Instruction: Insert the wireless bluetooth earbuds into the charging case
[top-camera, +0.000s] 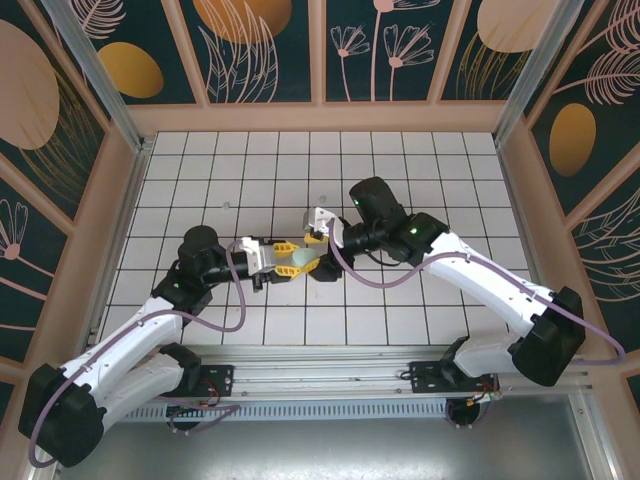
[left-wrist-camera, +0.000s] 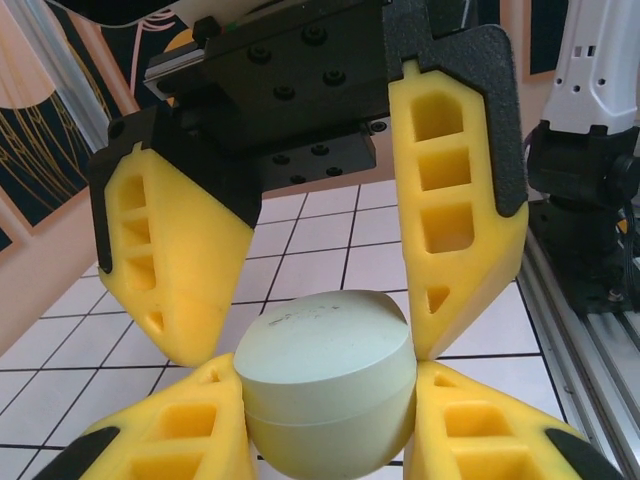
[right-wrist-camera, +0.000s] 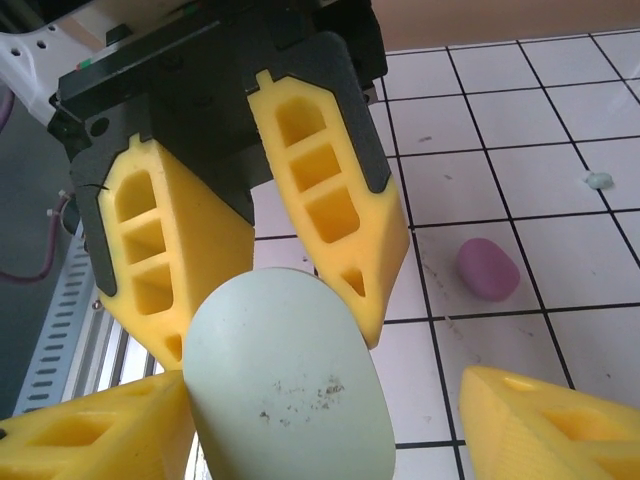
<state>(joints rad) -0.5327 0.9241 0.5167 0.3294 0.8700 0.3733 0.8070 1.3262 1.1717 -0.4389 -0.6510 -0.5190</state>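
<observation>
Jaws crowd the mint case (left-wrist-camera: 325, 370); surrounding tiles (top-camera: 400, 170) lie open.

No legible text or markings.

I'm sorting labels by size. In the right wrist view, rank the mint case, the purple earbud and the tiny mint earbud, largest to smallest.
1. mint charging case, nearest the camera.
2. pink-purple earbud.
3. mint earbud, farther off, so true size unsure.
</observation>
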